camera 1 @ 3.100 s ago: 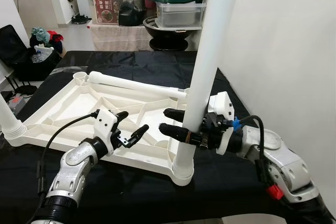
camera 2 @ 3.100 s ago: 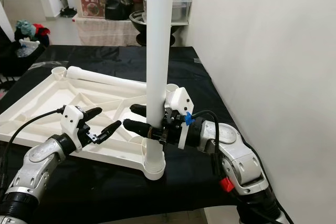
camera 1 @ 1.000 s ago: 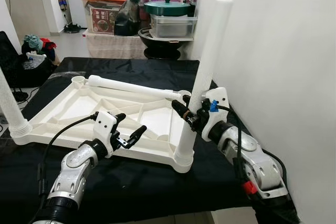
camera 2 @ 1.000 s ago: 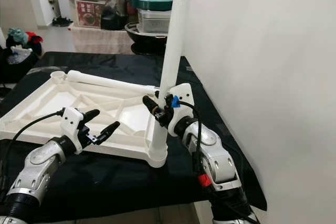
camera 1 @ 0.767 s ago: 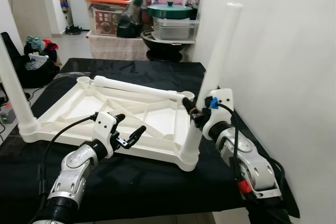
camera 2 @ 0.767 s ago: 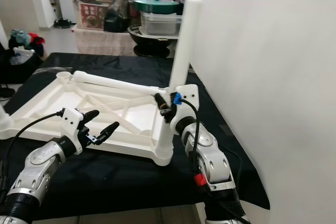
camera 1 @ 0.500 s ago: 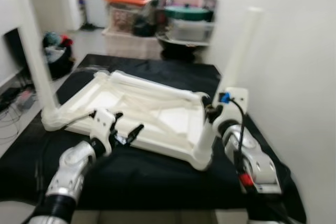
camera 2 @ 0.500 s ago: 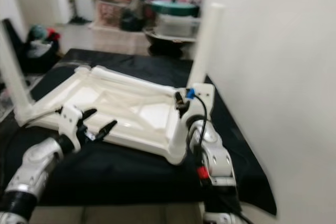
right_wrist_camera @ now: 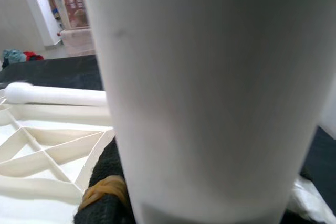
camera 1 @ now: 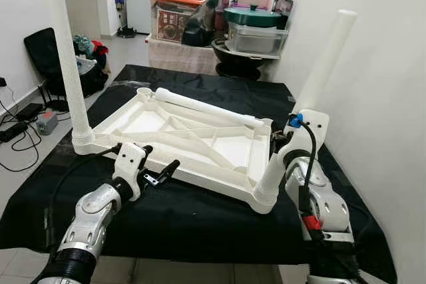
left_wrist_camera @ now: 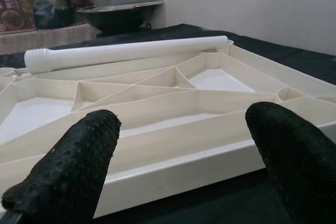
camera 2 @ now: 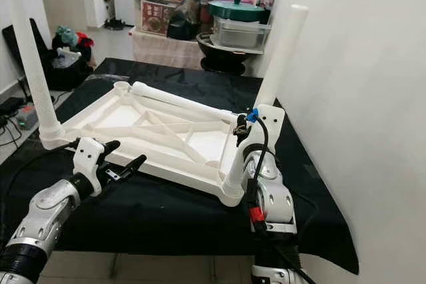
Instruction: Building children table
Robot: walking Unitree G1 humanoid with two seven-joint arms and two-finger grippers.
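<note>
An upturned white plastic table top (camera 1: 229,147) lies on a black-covered table (camera 1: 200,224). One white leg (camera 1: 66,64) stands upright in its near left corner. Another leg (camera 1: 313,91) stands in the near right corner socket and leans to the right. My right gripper (camera 1: 279,143) is shut on this leg low down; in the right wrist view the leg (right_wrist_camera: 210,93) is very close, with a black finger (right_wrist_camera: 105,192) against it. A third leg (camera 1: 206,106) lies loose along the far rim. My left gripper (camera 1: 156,172) hovers open just before the near rim, its fingers (left_wrist_camera: 68,166) wide apart.
A white wall (camera 1: 386,98) runs close along the right side. Behind the table stand storage boxes, a green-lidded pot (camera 1: 249,18) and a black pan. On the floor to the left are a black bag with clothes (camera 1: 50,51) and cables (camera 1: 20,131).
The camera has drawn back and shifted, so the left standing leg now shows in full. The right gripper stays on the right leg, which leans further right. The left gripper stays open.
</note>
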